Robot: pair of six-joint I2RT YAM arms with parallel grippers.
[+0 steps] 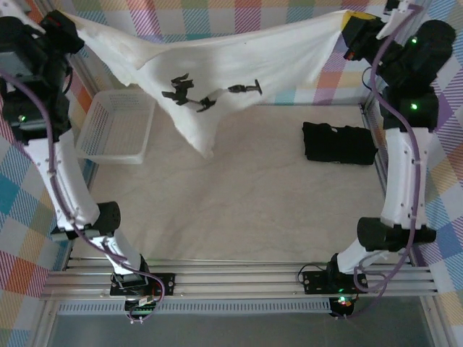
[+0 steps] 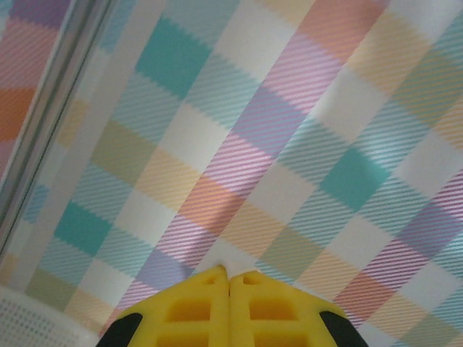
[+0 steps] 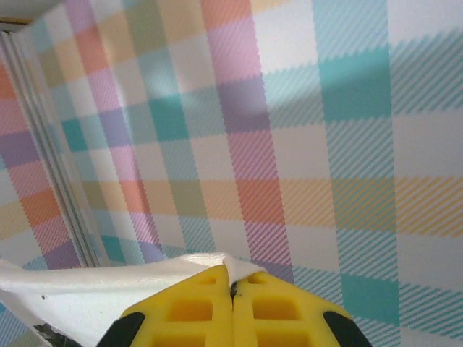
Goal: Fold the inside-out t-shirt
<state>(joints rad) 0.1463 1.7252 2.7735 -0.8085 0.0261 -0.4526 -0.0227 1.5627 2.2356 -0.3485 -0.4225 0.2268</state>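
Above the surface point(image 1: 239, 195), left gripper point(image 2: 228, 276) and right gripper point(image 3: 231, 278) fingers point(image 3: 192, 314) clamp the white t-shirt point(image 1: 239, 61) stretched aloft; no fold yet.

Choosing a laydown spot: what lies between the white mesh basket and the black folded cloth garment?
Top view: bare cream tabletop, with a corner of the white thin-cloth t-shirt hanging over it.

White mesh basket point(image 1: 116, 126): upper left, on the cream counter point(image 1: 239, 210). Black folded garment point(image 1: 338, 142): right, on the same counter. Pastel checked backdrop point(image 1: 217, 11): surrounds the counter. Aluminium rails point(image 1: 239, 278): bottom edge.
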